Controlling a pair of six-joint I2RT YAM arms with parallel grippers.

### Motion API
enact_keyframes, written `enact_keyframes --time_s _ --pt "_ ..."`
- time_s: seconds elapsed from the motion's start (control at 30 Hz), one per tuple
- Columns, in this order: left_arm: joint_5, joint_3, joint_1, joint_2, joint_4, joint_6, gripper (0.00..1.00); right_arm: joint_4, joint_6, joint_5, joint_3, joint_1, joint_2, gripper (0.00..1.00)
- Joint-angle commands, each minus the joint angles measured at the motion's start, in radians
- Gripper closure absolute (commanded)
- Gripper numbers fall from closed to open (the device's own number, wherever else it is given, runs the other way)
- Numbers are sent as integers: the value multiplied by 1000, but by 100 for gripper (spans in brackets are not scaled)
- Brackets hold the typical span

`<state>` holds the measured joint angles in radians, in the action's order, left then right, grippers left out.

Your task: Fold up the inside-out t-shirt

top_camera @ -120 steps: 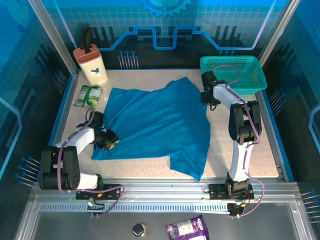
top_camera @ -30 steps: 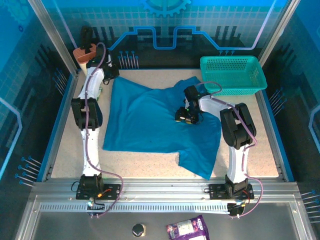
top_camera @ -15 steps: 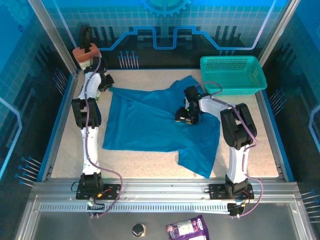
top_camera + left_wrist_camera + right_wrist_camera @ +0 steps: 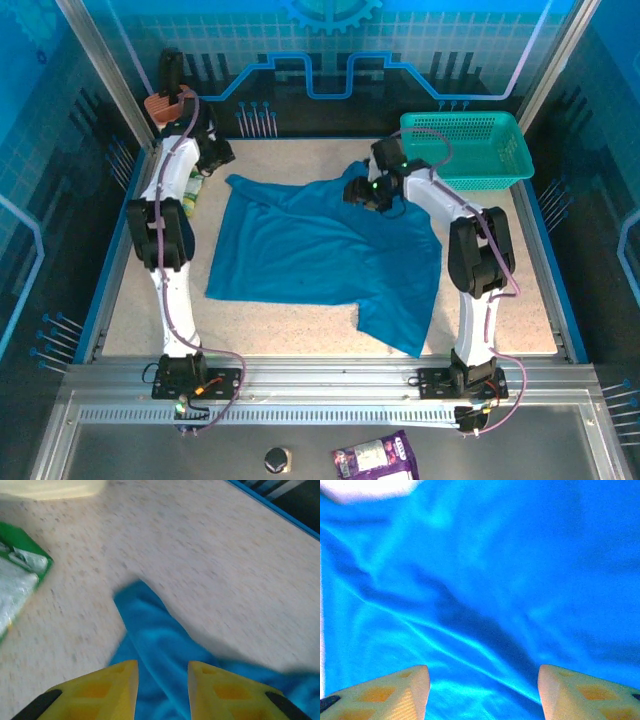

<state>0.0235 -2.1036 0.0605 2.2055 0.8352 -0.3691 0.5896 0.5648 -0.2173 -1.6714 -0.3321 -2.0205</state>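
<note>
- Left gripper hangs at the far left of the table, right at the far-left corner of the inside-out t-shirt.
- On its wrist camera I see the yellow fingers standing a little apart. A pointed tongue of blue cloth runs through the gap and lies flat on the speckled top, and I see no finger pressing on it. That picture is blurred.
- I see the right gripper over the shirt's far edge, just left of the teal mesh basket. Its wrist view shows the jaws spread wide above wrinkled blue fabric, with nothing between them.
- I read the shirt as spread across the middle of the table, mostly flat. It has creases toward the far edge, and one flap reaches toward the near right.
- I see a green packet on the table just left of the shirt's corner, apart from the cloth.
- I make out a cream container beyond it in the far-left corner.
</note>
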Motion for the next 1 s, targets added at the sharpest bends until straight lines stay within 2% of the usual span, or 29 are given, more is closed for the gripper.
enact_keyframes --time_s 0.0,0.2,0.33,0.4,0.5,0.67,0.97 --pt "20 236 -60 -198 -33 -33 69 -4 -8 -30 -128 76 -102 40" --pt "40 713 -143 -469 -90 -99 74 35 -11 -83 -453 137 -343 40" --pt "74 948 -176 -550 -140 -157 77 86 -21 -109 -677 145 -503 40" --pt "99 1029 -180 -561 -162 -180 77 78 -20 -117 -732 144 -555 40" --pt "130 1126 -180 -569 -185 -211 77 41 -14 -114 -751 144 -600 40" --pt "113 1235 -175 -602 -166 -240 78 -3 -37 -27 -750 145 -637 38" --pt "183 1460 -82 -758 -197 -311 77 -50 -42 54 -795 172 -728 36"
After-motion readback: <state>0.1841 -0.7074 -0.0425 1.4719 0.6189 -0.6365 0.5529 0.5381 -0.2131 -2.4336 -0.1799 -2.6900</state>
